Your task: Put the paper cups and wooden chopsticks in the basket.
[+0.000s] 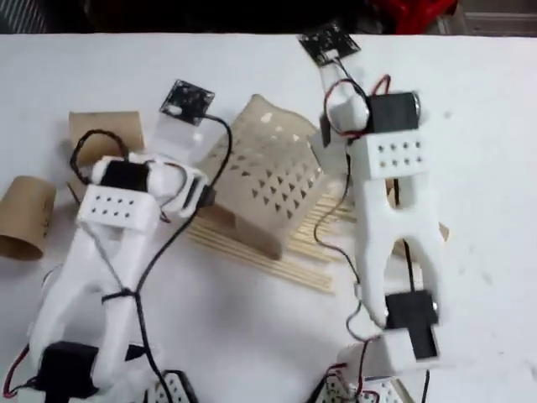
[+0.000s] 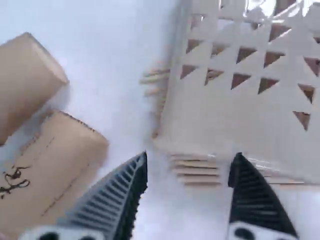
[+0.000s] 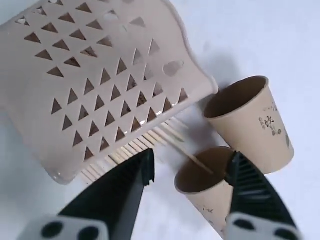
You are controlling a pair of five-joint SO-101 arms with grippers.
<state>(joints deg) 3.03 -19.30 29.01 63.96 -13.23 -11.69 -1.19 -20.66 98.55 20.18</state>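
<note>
- desk [image 1: 252, 336]: white and carries everything.
- left arm [image 1: 109, 243]: stands on the side with two of the cups. Jaws spread, holding nothing. In the left wrist view they hang over the bare strip between a cup and the basket corner, above some chopstick ends.
- right arm [image 1: 394, 210]: stands on the other side of the basket. Jaws spread, holding nothing. In the right wrist view they hang over the basket edge and the nearer cup.
- basket [image 1: 268, 168]: beige, mid-desk between the arms. It is tipped over, with the triangle-perforated face up. I see nothing inside it.
- left-side paper cups: one [image 1: 25, 217] lies on its side near the desk edge, and the other [image 1: 105, 133] lies just behind the left arm. Both are outside the basket.
- right-side paper cups: two more lie on their sides just beside the basket, mouths toward it. One [image 3: 252, 122] is farther out and one [image 3: 207, 187] is closer to the jaws.
- wooden chopsticks [image 1: 260, 256]: a loose bundle flat on the desk, partly under the basket's lower edge with the ends sticking out.
- single chopstick [image 3: 192, 157]: reaches from the bundle to the nearer right-side cup's rim.
</note>
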